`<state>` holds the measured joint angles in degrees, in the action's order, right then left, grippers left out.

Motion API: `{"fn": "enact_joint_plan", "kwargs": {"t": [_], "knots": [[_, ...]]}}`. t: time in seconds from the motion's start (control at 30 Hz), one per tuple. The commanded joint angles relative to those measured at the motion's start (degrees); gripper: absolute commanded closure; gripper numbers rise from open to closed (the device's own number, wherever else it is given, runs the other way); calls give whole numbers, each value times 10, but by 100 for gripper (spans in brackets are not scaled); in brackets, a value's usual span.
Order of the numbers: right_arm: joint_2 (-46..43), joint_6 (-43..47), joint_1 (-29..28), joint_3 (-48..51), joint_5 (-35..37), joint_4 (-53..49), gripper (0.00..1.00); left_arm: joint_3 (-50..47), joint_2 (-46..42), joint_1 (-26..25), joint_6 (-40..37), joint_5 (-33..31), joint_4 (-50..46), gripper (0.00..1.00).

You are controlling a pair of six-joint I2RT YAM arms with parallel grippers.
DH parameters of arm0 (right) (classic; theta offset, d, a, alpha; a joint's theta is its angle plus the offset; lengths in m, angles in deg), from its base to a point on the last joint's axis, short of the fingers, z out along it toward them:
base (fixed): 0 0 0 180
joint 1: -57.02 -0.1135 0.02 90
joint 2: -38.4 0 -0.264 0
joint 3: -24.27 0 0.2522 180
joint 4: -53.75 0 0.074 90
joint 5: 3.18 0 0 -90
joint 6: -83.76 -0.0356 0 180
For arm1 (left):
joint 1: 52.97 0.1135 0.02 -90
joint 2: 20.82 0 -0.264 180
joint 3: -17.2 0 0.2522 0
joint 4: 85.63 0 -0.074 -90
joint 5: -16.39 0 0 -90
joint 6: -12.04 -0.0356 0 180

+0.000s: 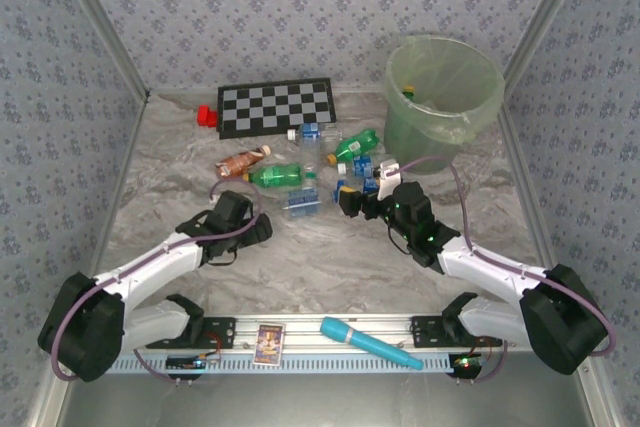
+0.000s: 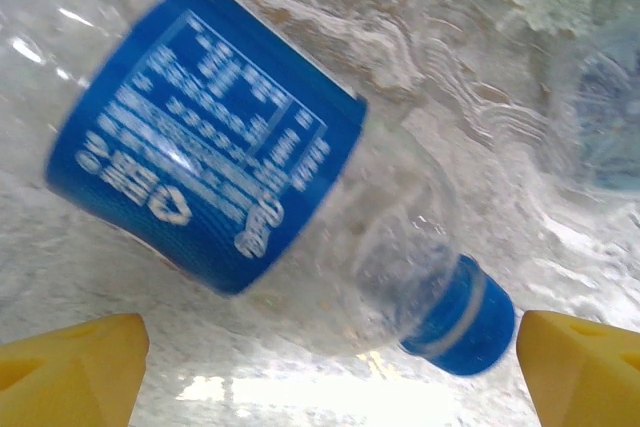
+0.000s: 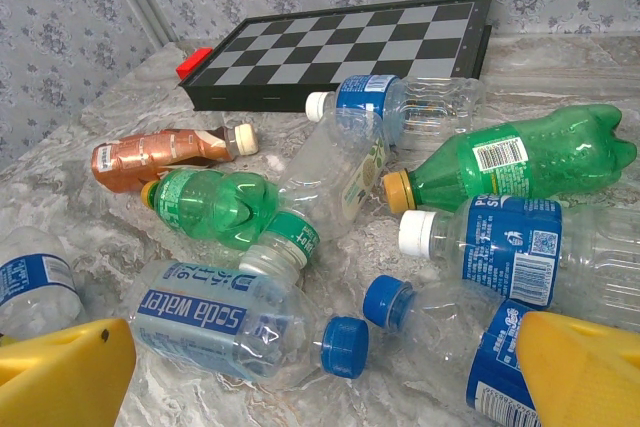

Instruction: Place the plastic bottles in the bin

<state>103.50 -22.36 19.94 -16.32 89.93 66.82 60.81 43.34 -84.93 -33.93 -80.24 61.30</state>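
The bottles (image 1: 285,176) lie in a loose heap on the marbled surface (image 1: 180,167), in front of the chessboard (image 1: 277,107) and near the bin (image 1: 430,132), which stands at the far right. The left gripper (image 2: 330,367) has its yellow fingers wide apart, low over a clear bottle with a blue label (image 2: 200,187) that lies on its side, and is not clamped on it. The right gripper (image 3: 325,367) is spread wide too, close to the heap, with a soda water bottle (image 3: 215,322) and a blue-capped bottle (image 3: 430,317) nearest its fingers
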Motion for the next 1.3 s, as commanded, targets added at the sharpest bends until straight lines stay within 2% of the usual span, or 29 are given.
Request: {"fn": "enact_joint_plan", "kwargs": {"t": [0.0,0.1,0.27,0.47,0.67,0.83,0.97,1.07,1.27], "knots": [[1,-9,-4,-18,-2,4,0,29,4,-14,9,6,3,5],[2,-9,-4,-18,-2,4,0,42,24,-28,43,-31,-28,8],[2,-9,-4,-18,-3,4,0,43,72,-43,62,-54,-25,11],[0,-7,-4,-18,-1,2,0,51,116,-49,74,-73,-50,25],[-1,-8,-4,-18,-1,2,0,33,84,-53,68,-75,-43,38],[1,-8,-4,-19,-2,3,0,24,60,-53,53,-76,-41,60],[3,-8,-5,-20,-4,4,0,18,39,-54,45,-71,-42,72],[4,-9,-5,-21,-7,4,0,13,12,-54,33,-67,-42,76],[8,-44,-7,-74,-42,-46,1,8,-71,-63,-18,-46,-44,76]]}}
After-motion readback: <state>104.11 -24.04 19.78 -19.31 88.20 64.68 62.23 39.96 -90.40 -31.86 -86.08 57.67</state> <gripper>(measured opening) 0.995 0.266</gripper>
